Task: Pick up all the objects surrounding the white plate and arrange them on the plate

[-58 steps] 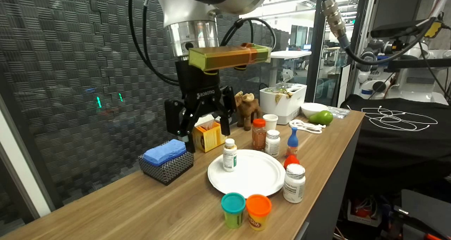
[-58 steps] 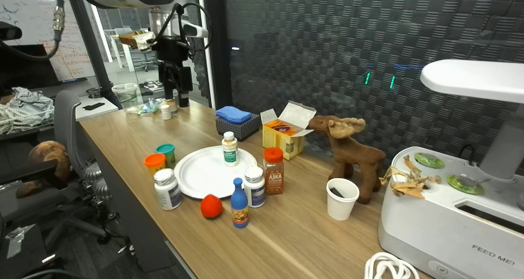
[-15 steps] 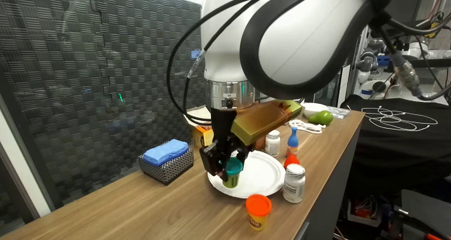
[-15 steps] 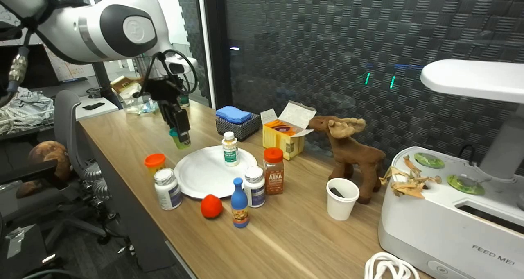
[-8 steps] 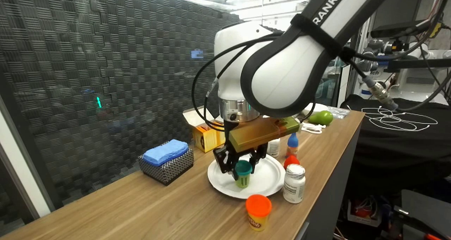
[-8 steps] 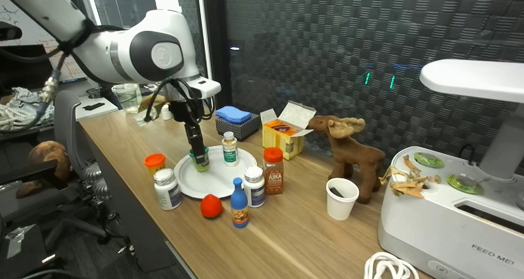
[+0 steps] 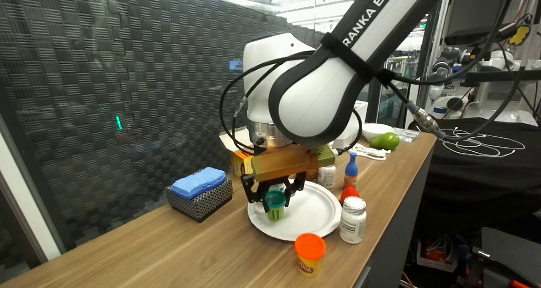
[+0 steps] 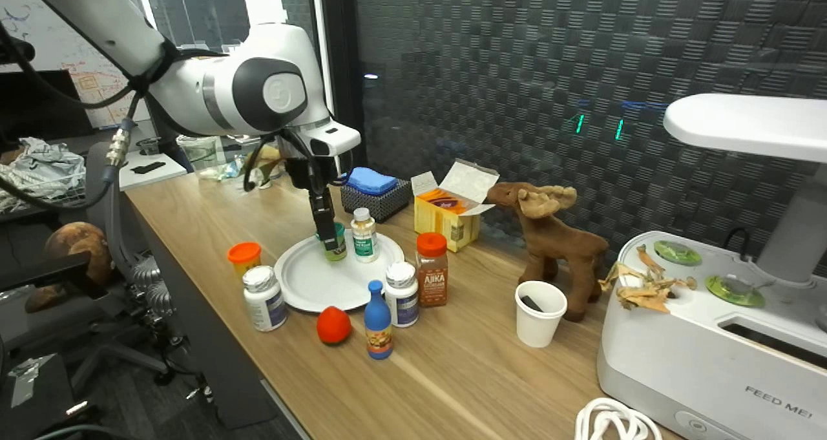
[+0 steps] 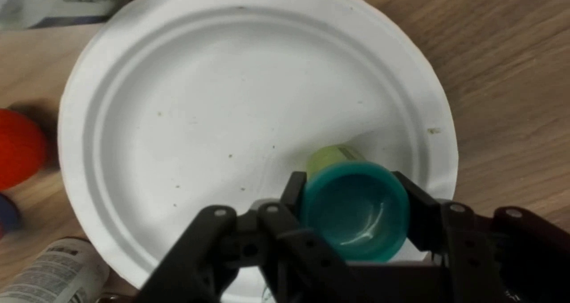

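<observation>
The gripper (image 7: 277, 202) holds a green tub (image 7: 275, 214) by its teal lid (image 9: 356, 209); in the wrist view its jaws press the lid from two sides. The tub is over the white plate (image 9: 200, 94), inside the rim; whether its bottom already touches the plate, I cannot tell. If it is not yet down and the jaws let go now, I think that the tub may drop and tip over. Because the grip is at the lid, a lid which is loose could let the body fall away. The nearest danger seems to be the white bottle with green label (image 8: 365, 241), which stands upright on the plate, just beside the tub: a small move to the side, or a wide opening of the jaws, may knock it down. If the gripper presses too low, the plate, which I suppose is light, can slide and disturb the white pill bottle (image 7: 353, 224) near its edge. The orange-lidded Play-Doh tub (image 7: 310, 254), the Ajika jar (image 8: 432, 280) and the blue bottle (image 8: 378, 324) stand outside the plate too, so it probably becomes crowded, and then each release risks a collision with its neighbour
</observation>
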### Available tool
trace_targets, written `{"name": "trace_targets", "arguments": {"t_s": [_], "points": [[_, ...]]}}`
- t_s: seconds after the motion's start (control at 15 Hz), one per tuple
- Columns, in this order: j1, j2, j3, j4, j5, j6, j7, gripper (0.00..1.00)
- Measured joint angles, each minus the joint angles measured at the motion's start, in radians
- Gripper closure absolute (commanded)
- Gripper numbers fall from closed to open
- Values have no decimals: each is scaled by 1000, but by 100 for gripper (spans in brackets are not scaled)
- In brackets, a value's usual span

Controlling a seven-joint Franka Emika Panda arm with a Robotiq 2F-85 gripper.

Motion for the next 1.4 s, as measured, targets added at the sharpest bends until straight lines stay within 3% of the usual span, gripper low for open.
{"name": "trace_targets", "arguments": {"t_s": [0.13, 0.33, 0.6, 0.93, 1.4], "points": [[8, 13, -4, 17, 0, -1, 14, 19], [17, 20, -4, 21, 0, -1, 16, 0], [44, 0, -6, -5, -25, 2, 50, 0], [100, -118, 12, -133, -105, 1, 115, 0], [63, -214, 96, -311, -45, 28, 58, 0]]}}
